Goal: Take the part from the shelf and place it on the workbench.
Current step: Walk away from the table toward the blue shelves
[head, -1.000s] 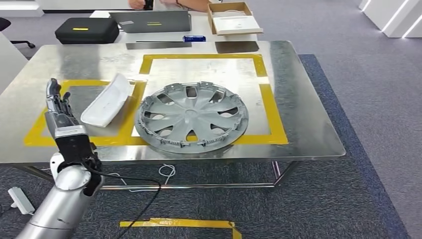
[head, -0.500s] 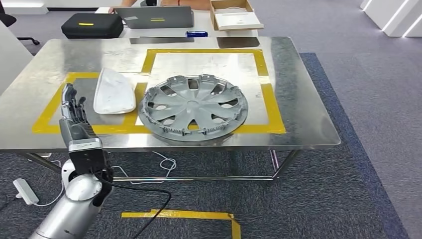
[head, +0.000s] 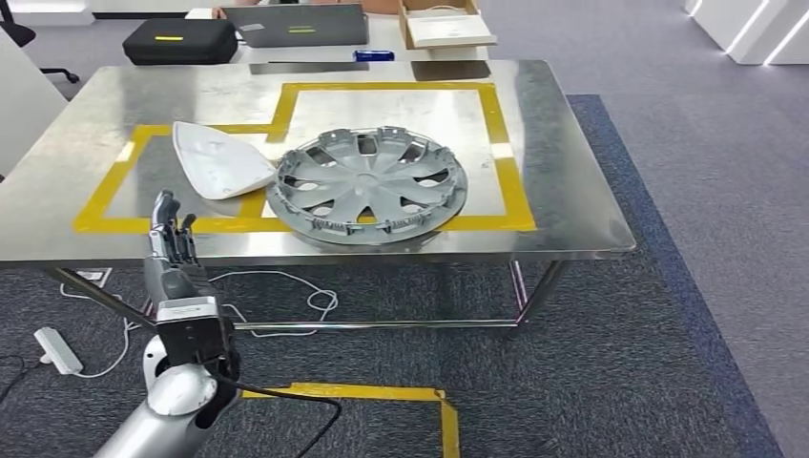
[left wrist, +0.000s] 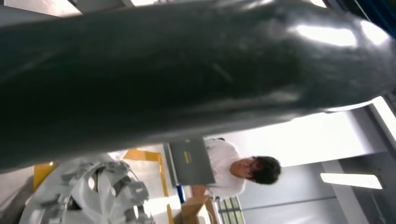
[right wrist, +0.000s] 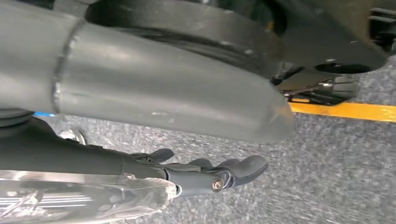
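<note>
**Part on the desk, placement apparently done**

Lying flat on the steel desk [head: 572,191]: a grey wheel cover [head: 370,184], inside the yellow tape outline [head: 510,181], toward the near edge. Touching its left rim, a white moulded part [head: 217,158], inside the smaller taped box toward the left edge. Judged from this: placing step complete, with nothing left but pulling clear, though which piece counts as the task's part cannot be told.

Left robot hand [head: 170,243] raised at the near edge, left of both parts, fingers straight and apart, holding nothing, touching neither. Right robot hand [right wrist: 212,175] hanging over carpet, fingers loosely extended, nothing in it.

Beyond the far edge: laptop [head: 296,23], black case [head: 179,42], open cardboard box [head: 444,26].
</note>
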### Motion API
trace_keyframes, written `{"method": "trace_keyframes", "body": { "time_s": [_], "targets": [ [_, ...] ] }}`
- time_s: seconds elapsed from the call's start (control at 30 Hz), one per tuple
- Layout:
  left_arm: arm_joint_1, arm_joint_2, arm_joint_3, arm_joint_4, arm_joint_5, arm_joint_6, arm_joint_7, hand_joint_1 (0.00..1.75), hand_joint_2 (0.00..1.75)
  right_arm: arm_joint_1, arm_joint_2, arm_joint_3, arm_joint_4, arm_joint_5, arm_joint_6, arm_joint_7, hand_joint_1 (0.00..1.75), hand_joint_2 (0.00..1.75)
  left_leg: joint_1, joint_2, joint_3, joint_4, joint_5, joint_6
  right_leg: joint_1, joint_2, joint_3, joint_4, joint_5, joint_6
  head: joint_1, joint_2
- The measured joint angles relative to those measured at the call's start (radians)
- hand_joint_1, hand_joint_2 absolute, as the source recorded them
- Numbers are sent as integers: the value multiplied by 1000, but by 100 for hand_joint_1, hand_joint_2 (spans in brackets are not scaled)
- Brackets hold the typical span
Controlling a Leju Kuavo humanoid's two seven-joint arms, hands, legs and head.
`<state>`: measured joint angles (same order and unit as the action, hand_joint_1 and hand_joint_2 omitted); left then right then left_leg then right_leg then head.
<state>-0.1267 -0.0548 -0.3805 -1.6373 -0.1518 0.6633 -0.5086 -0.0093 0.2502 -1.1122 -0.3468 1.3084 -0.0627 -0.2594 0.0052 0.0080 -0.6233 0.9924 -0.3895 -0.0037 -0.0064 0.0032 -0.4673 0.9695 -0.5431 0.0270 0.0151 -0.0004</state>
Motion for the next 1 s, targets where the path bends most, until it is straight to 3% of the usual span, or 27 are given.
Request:
{"method": "trace_keyframes", "body": {
  "time_s": [0.03, 0.07, 0.1, 0.17, 0.2, 0.23, 0.27, 0.3, 0.37, 0.43, 0.47, 0.53, 0.57, 0.6, 0.7, 0.73, 0.77, 0.8, 0.87, 0.93, 0.97, 1.0],
  "targets": [
    [3, 0, -2, -3, 0, 0, 0, 0, 0, 2, 3, 0, -3, 0, 2, 1, 0, 0, 2, -1, -2, 2, -2, -6, 0, -2, -8, -1, 6, -9, 0, 0],
    [6, 0, -2, -5, 0, 0, 0, 0, 0, 3, 5, 0, -6, 0, 2, 1, 0, 0, 3, -2, -7, 15, -23, -11, 0, -4, -14, -1, 14, -21, -2, 0],
    [9, 1, -3, -7, 0, 1, 1, 0, 0, 3, 7, 0, -9, 0, 3, 2, 0, 0, 4, -4, -16, 45, -61, -15, -1, -7, -23, -2, 24, -31, -5, 0],
    [14, 2, -4, -9, 1, 2, 2, 0, 0, 4, 10, 0, -16, -1, 5, 4, 0, 0, 5, -5, -42, 157, -168, -21, 1, -9, -43, -2, 46, -42, -9, 0],
    [17, 2, -4, -9, 1, 3, 3, 0, 0, 5, 11, 0, -19, -2, 6, 5, 0, 0, 5, -5, -52, 218, -204, -22, 3, -9, -55, 0, 57, -43, -10, 0],
    [20, 3, -4, -9, 2, 3, 3, 0, 0, 6, 12, 0, -22, -4, 8, 7, 0, 0, 5, -5, -53, 261, -216, -21, 6, -9, -69, 2, 68, -44, -10, 0],
    [23, 3, -4, -10, 2, 3, 4, 0, 0, 7, 13, 0, -26, -6, 9, 8, 0, 0, 4, -5, -41, 275, -206, -18, 9, -9, -85, 6, 78, -44, -10, 0],
    [26, 3, -5, -11, 3, 3, 4, 0, 0, 8, 14, 0, -30, -9, 11, 9, 0, 0, 3, -5, -12, 253, -181, -14, 11, -9, -102, 12, 86, -43, -10, 0],
    [28, 3, -8, -13, 4, 2, 4, 0, 0, 10, 18, -1, -37, -13, 13, 12, 0, 0, -2, -5, 81, 132, -142, 2, 16, -8, -129, 24, 100, -40, -10, 0],
    [29, 2, -11, -16, 8, 0, 3, 0, 0, 11, 20, -1, -45, -16, 16, 15, 0, 0, -8, -5, 152, 18, -144, 14, 18, -8, -145, 33, 113, -34, -9, 0],
    [31, 1, -13, -16, 13, 0, 1, 0, 0, 13, 20, -1, -50, -19, 18, 17, 0, 0, -11, -5, 163, -7, -150, 18, 18, -8, -150, 34, 121, -29, -8, 0],
    [34, 0, -18, -16, 25, -3, -5, 0, 0, 17, 22, -2, -63, -27, 26, 19, 0, 0, -11, -3, 154, -18, -137, 24, 15, -7, -157, 34, 133, -17, -9, 0],
    [34, -1, -22, -16, 31, -5, -8, 0, 0, 21, 22, -3, -71, -31, 31, 21, 0, 0, -10, -1, 145, -20, -125, 29, 14, -5, -164, 41, 122, -11, -9, 0],
    [32, -3, -25, -15, 34, -7, -9, 0, 0, 24, 24, -4, -80, -35, 37, 23, 0, 0, -8, 0, 133, -23, -113, 34, 12, -4, -176, 65, 90, -6, -8, 0],
    [30, -9, -32, -13, 36, -9, -7, 0, 0, 34, 27, -8, -112, -44, 54, 31, 0, 0, -6, 3, 87, -23, -75, 41, 6, -3, -220, 230, -54, 9, -3, 0],
    [30, -10, -33, -12, 36, -9, -6, 0, 0, 37, 28, -9, -122, -46, 57, 32, 0, 0, -6, 4, 69, -22, -62, 40, 4, -3, -224, 281, -72, 12, -3, 0],
    [31, -10, -34, -10, 36, -9, -6, 0, 0, 39, 28, -10, -130, -47, 59, 33, 0, 0, -7, 5, 52, -21, -49, 38, 2, -3, -216, 309, -65, 15, -3, 0],
    [31, -10, -35, -8, 37, -9, -8, 0, 0, 42, 29, -11, -137, -47, 60, 33, 0, 0, -6, 5, 34, -19, -37, 36, 0, -3, -193, 306, -39, 16, -3, 0],
    [31, -11, -37, -6, 43, -10, -14, 0, 0, 46, 31, -13, -150, -49, 63, 33, 0, 0, -7, 6, 5, -14, -15, 29, -3, -4, -98, 207, 8, 17, -3, 0],
    [27, -12, -38, -5, 47, -12, -19, 0, 0, 47, 33, -14, -161, -50, 66, 31, 0, 0, -9, 5, -14, -6, 6, 19, -3, -3, 11, 57, -6, 11, -2, 0],
    [24, -13, -38, -5, 48, -13, -19, 0, 0, 47, 35, -15, -165, -51, 66, 30, 0, 0, -10, 6, -19, -4, 17, 14, -1, -2, 39, 9, -20, 6, -1, 0],
    [22, -14, -39, -5, 48, -15, -18, 0, 0, 47, 35, -15, -168, -52, 67, 29, 0, 0, -9, 6, -23, -4, 28, 8, 1, -1, 45, -12, -26, 0, -1, 0]
  ]
}}
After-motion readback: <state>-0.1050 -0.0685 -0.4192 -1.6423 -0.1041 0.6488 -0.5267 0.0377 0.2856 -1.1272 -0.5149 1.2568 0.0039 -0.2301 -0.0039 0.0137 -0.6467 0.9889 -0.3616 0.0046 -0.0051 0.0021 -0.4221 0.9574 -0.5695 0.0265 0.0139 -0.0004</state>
